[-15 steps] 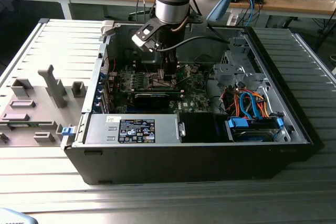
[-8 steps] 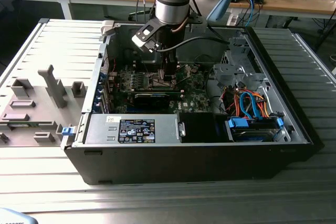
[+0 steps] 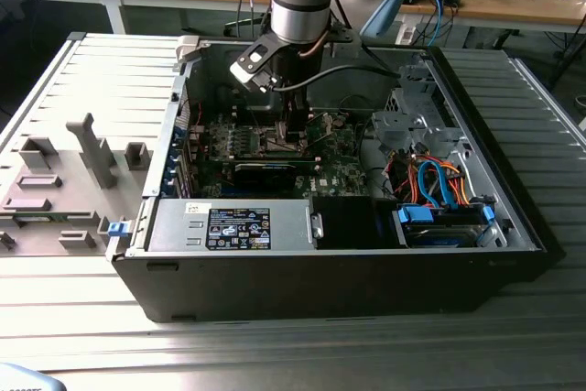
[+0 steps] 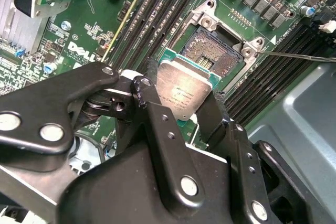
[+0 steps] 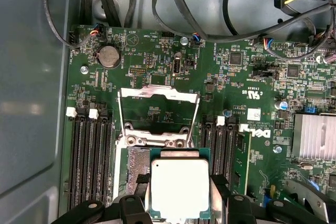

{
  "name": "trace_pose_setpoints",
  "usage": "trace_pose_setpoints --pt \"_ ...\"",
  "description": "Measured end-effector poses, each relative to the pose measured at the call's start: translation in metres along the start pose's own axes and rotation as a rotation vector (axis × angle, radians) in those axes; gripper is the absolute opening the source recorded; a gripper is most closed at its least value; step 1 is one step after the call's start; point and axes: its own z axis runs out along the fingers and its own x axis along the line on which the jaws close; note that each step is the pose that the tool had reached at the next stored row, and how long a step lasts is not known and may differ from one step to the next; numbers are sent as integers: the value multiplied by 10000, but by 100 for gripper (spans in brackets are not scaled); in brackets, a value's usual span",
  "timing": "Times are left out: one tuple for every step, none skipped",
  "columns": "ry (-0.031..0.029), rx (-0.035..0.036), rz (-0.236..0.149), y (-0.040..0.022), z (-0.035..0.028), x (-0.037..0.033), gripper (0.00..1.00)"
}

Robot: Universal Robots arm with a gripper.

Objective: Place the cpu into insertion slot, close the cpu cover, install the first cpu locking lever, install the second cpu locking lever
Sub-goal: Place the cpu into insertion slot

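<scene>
First wrist view: cpu (image 5: 179, 188) near edge cut off by pic border; cpu blocks most of insertion slot (image 5: 131, 167). Second wrist view: cpu's lower corner hidden behind fingers (image 4: 160, 129) of my end effector (image 4: 181, 109). Exterior view: end effector tips too small & shadowed inside case (image 3: 366, 281) to judge.

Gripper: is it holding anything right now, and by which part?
The gripper holds the cpu, clamped by two opposite side edges, metal top exposed, close to the open insertion slot.
</scene>
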Motion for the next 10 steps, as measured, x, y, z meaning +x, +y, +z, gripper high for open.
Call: trace_pose_setpoints --pt "0 0 0 0 5 0 54" --pt "0 0 0 0 15 0 54" --pt "0 -1 0 0 25 1 54" --pt "0 0 0 0 36 1 54" --pt "0 0 0 0 37 1 54" --pt "0 0 0 0 38 1 54" --pt "0 -1 0 0 41 1 54" --pt "0 -1 0 0 43 1 54" --pt "0 0 0 0 44 1 54" --pt "0 0 0 0 46 1 54"
